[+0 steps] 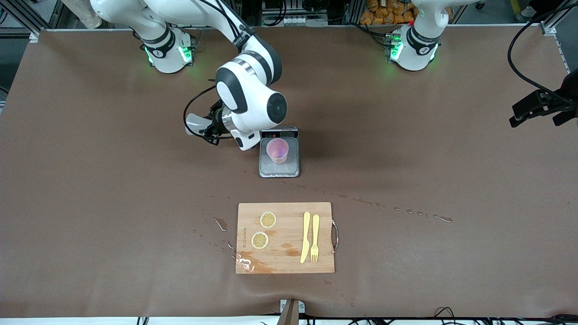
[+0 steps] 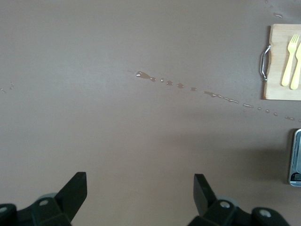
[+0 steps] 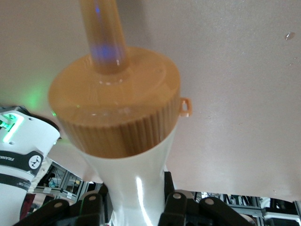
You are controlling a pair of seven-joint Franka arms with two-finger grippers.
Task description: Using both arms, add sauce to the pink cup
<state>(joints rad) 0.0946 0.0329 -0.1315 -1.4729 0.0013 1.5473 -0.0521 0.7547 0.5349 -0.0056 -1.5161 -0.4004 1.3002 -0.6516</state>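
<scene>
The pink cup (image 1: 277,150) stands upright on the grey scale (image 1: 280,170) in the middle of the table. My right gripper (image 1: 213,128) hangs well above the table beside the scale, toward the right arm's end, mostly hidden by its own arm. It is shut on the sauce bottle (image 1: 194,123), held tilted with its nozzle end toward the scale. In the right wrist view the fingers (image 3: 181,202) pinch the whitish body (image 3: 136,188) below the orange cap (image 3: 117,103). My left gripper (image 2: 140,188) is open and empty, high over bare table at the left arm's end.
A wooden cutting board (image 1: 285,262) lies nearer the camera than the scale, with two lemon slices (image 1: 268,220), a yellow knife (image 1: 305,237) and a fork (image 1: 314,238). Droplets (image 1: 406,211) trail across the mat. A black device (image 1: 539,106) on a cable hangs at the left arm's end.
</scene>
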